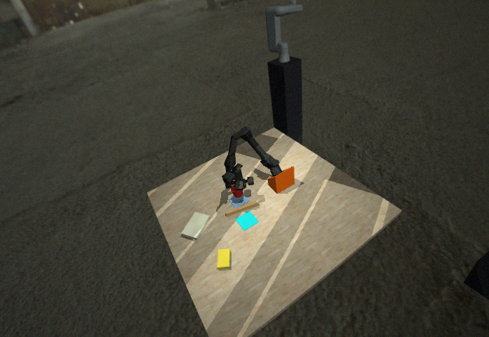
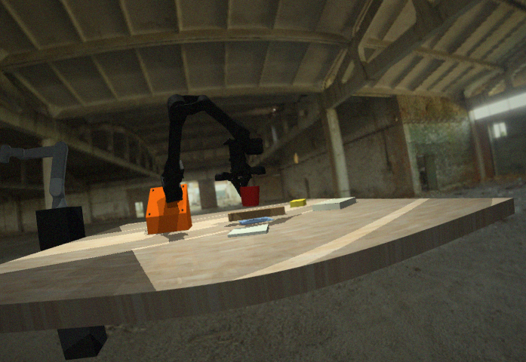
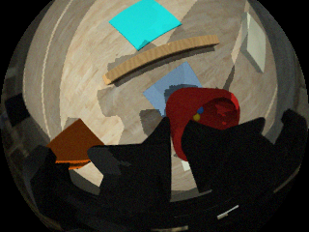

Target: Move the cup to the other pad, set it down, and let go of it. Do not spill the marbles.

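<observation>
The red cup [image 1: 236, 192] [image 2: 250, 196] [image 3: 176, 103] hangs in the air above the blue pad [image 1: 234, 203] [image 2: 255, 220] [image 3: 159, 92] and looks about upright in the exterior view. My gripper [image 1: 237, 186] [image 2: 241, 190] [image 3: 170, 119] is shut on the cup's wall, at its left side in the exterior view. A blue marble [image 3: 200, 110] and a yellow marble [image 3: 196, 117] show inside the cup; its mouth is partly hidden by a finger. The cyan pad [image 1: 246, 220] [image 3: 145, 23] lies bare beyond the wooden bar and is hidden in the exterior view.
The low wooden bar [image 1: 242, 208] [image 2: 256, 213] [image 3: 159, 55] lies between the pads. An orange block [image 1: 283, 181] [image 2: 167, 219] [image 3: 77, 140] stands by the arm's base. Pale slabs [image 1: 195, 225] [image 2: 248, 231] and a yellow block [image 1: 224, 258] [image 2: 297, 202] also lie on the table.
</observation>
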Robot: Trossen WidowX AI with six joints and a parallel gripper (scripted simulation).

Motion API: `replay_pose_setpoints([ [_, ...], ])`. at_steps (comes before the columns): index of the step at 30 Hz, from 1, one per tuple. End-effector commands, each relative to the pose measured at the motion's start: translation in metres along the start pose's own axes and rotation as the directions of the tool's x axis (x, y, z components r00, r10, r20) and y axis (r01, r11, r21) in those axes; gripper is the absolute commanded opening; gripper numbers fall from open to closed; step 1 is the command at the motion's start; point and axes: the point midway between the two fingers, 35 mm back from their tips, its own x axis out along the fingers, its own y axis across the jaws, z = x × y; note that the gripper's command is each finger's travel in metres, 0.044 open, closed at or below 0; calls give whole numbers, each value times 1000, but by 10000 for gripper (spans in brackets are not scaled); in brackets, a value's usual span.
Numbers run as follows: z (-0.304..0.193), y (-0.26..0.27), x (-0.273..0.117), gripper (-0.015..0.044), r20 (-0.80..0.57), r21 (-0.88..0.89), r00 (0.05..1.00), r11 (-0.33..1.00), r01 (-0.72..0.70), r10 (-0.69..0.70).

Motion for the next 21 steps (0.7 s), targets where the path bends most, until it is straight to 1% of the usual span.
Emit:
replay_pose_setpoints([
  [1,0,0,0,0,0,0,1000,1000,0,0],
  [21,7,1,0,0,2,1,1000,1000,-1,1],
])
